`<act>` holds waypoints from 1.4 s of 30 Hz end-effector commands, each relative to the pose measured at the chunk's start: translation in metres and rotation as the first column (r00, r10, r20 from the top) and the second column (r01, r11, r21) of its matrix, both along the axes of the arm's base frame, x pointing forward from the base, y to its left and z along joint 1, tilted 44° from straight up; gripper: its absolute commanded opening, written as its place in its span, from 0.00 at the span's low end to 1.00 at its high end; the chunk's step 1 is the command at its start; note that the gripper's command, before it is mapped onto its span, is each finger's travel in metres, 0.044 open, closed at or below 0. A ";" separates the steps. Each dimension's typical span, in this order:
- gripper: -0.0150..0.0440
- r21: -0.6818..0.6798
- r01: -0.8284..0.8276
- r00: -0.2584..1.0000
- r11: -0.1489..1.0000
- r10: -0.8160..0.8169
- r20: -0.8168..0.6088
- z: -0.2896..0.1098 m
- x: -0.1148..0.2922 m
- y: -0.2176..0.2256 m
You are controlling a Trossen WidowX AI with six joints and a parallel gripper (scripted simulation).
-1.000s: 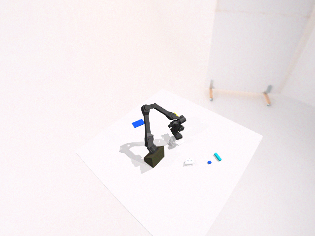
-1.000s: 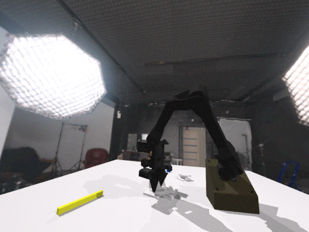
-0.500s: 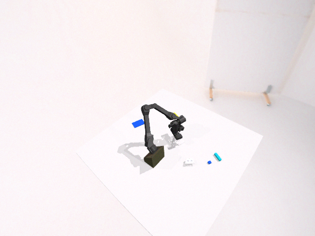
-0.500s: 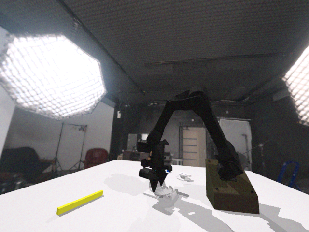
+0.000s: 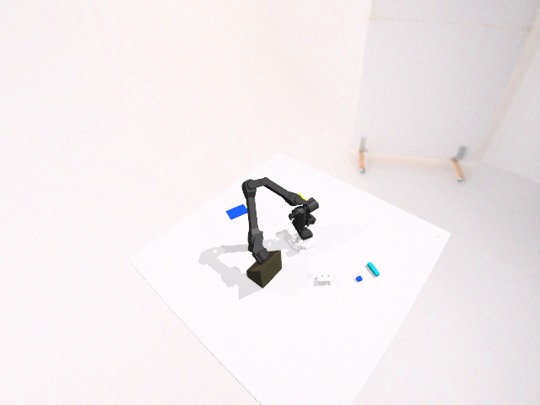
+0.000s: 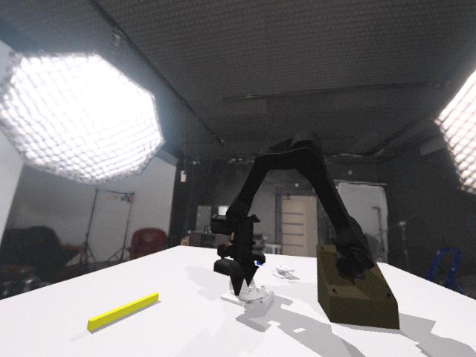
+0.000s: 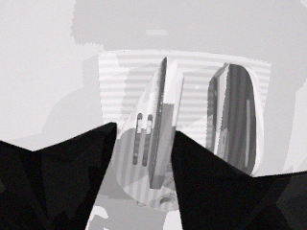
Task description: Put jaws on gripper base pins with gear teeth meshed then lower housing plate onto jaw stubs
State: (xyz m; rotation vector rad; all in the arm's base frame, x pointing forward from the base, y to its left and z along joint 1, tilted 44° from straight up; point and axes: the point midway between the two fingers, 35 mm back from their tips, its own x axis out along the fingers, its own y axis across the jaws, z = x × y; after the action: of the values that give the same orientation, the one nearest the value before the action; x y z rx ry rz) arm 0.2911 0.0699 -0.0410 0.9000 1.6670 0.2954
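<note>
My gripper (image 5: 305, 236) (image 6: 242, 289) (image 7: 145, 133) points down and is shut on a white jaw (image 7: 164, 139), whose thin upright wall stands between the fingertips. Below it lies a broad white ribbed plate, which looks like the gripper base (image 6: 268, 302) (image 7: 109, 64). A second upright rounded white part, apparently the other jaw (image 7: 240, 110), stands on the right of that plate in the wrist view. Pins and gear teeth cannot be made out, nor whether the held jaw is seated. A separate small white part (image 5: 323, 278) (image 6: 283, 271), perhaps the housing plate, lies apart on the table.
A blue flat plate (image 5: 236, 212) lies behind the arm. A yellow bar (image 6: 123, 311) lies beyond the gripper. A small blue block (image 5: 359, 278) and a cyan cylinder (image 5: 373, 268) lie past the separate white part. The arm's brown mount (image 5: 265, 270) (image 6: 357, 303) stands on the white table.
</note>
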 end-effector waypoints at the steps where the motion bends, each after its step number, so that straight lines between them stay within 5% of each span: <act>1: 0.48 0.001 -0.008 1.000 1.000 0.008 0.006 -0.002 0.001 0.003; 7: 0.48 0.001 -0.008 1.000 1.000 0.008 0.006 -0.002 0.001 0.003; 11: 0.63 0.001 0.001 1.000 1.000 -0.001 0.000 0.000 0.000 0.000; 25: 0.63 0.000 0.001 1.000 1.000 -0.001 0.000 0.001 0.000 -0.001; 38: 0.63 0.002 0.001 1.000 1.000 -0.001 0.007 0.043 0.004 -0.042; 42: 0.81 -0.007 -0.029 0.999 1.000 0.029 0.041 0.037 0.005 -0.054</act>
State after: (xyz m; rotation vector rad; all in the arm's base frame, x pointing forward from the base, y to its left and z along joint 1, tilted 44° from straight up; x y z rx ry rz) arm 0.2951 0.0256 0.0017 0.8835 1.6550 0.3159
